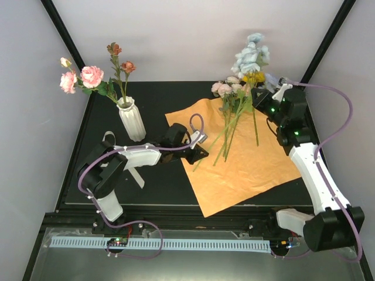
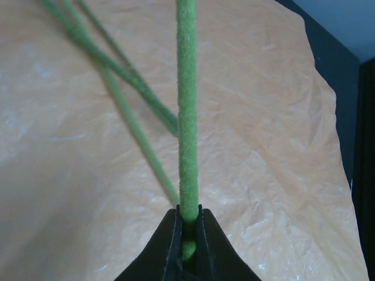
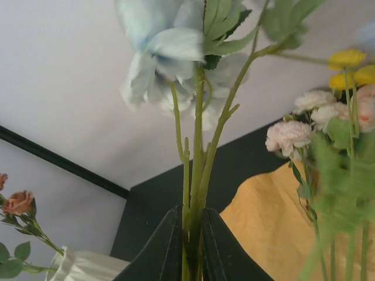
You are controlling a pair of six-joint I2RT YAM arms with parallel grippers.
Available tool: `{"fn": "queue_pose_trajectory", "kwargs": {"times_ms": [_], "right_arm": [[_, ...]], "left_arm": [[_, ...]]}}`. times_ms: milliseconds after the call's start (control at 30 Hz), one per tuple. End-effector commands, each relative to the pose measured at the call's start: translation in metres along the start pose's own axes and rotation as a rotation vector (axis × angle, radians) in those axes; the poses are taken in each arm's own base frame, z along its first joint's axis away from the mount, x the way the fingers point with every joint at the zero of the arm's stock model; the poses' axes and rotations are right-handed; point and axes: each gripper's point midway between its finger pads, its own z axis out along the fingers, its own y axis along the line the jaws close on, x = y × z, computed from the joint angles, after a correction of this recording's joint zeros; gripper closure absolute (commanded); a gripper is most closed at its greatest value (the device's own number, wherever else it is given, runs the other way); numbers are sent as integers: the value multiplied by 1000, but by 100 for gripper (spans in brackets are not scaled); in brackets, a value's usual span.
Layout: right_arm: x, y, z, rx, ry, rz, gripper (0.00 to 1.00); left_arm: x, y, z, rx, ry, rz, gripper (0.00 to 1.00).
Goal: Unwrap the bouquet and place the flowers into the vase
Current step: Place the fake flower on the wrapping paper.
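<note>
The orange paper [image 1: 252, 167] lies spread flat on the black table, no longer wrapped round anything. Several flowers [image 1: 233, 117] rest on it, pink and cream heads at its far edge. My left gripper [image 1: 200, 153] is shut on the lower end of one green stem [image 2: 187, 117] just above the paper [image 2: 275, 152]. My right gripper [image 1: 265, 92] is shut on the stems [image 3: 196, 175] of a pale-blue flower [image 1: 252, 55], held upright with its bloom [image 3: 158, 47] above the jaws. The ribbed off-white vase [image 1: 132, 120] stands at the left, holding pink and reddish flowers [image 1: 88, 77].
A cream ribbon [image 1: 138, 174] lies on the table under my left arm. Pink, cream and yellow heads [image 3: 290, 134] crowd beside my right gripper. The vase rim [image 3: 88, 266] shows low on the left of the right wrist view. Walls enclose the table on three sides.
</note>
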Motion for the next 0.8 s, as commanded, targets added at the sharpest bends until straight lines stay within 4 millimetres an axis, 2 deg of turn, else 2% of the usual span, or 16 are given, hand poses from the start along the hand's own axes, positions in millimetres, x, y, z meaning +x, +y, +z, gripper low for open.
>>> {"fn": "queue_pose_trajectory", "kwargs": {"times_ms": [0,100,167,267,500,767], "right_arm": [[-5,16,10,-76,29,0,87],[1,14,17,-67,72,1,87],[-3,11,15,-44,52,-18,87],[-21,13,8,-14,-26,-63,87],[-77,44,-10,-33,-214,-145,89],[-104,64,-26,-97,-286,-104,90]], "left_arm": [[-21,-20,-1,-40,-47,242,98],[-24,-23,-2,-48,-57,263,98],[-25,-22,-2,-66,-57,271,98],[-22,-15,0,-97,-45,262,98],[-9,2,2,-166,-17,233,98],[4,20,4,-246,11,220,98]]}}
